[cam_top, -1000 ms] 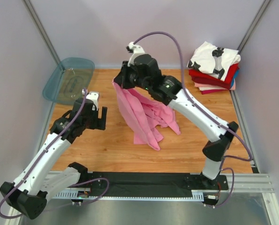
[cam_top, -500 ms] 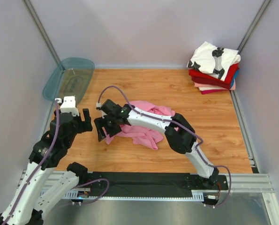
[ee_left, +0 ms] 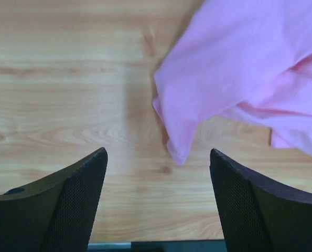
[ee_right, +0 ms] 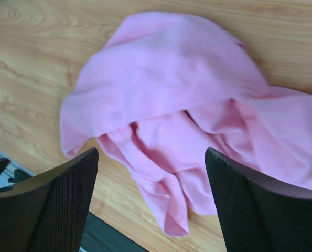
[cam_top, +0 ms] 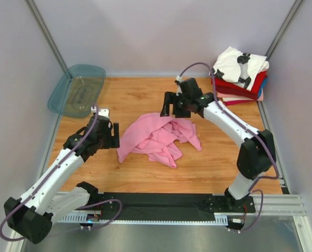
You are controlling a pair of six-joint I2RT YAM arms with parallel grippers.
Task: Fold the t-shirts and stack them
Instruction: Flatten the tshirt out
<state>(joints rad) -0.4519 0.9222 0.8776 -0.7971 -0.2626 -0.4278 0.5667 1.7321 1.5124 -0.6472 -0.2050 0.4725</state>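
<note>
A plain pink t-shirt (cam_top: 156,139) lies crumpled in a heap in the middle of the wooden table. My left gripper (cam_top: 114,135) hovers just off its left edge, open, and a corner of the pink t-shirt (ee_left: 239,79) lies below the fingertips of the left gripper (ee_left: 157,153) without being held. My right gripper (cam_top: 172,107) hangs open above the heap's far edge. In the right wrist view the pink t-shirt (ee_right: 166,79) lies loose below the empty right gripper (ee_right: 151,152). Folded t-shirts (cam_top: 239,79), white with black print on red, are stacked at the far right corner.
A clear teal tray (cam_top: 77,89) leans at the far left corner. Grey walls close in the left, back and right sides. The black mounting rail (cam_top: 161,202) runs along the near edge.
The right gripper has let go of the pink t-shirt, which hung from it and now lies in a heap. The right arm swept low to the left, then back to the far side. The left gripper came down a little.
</note>
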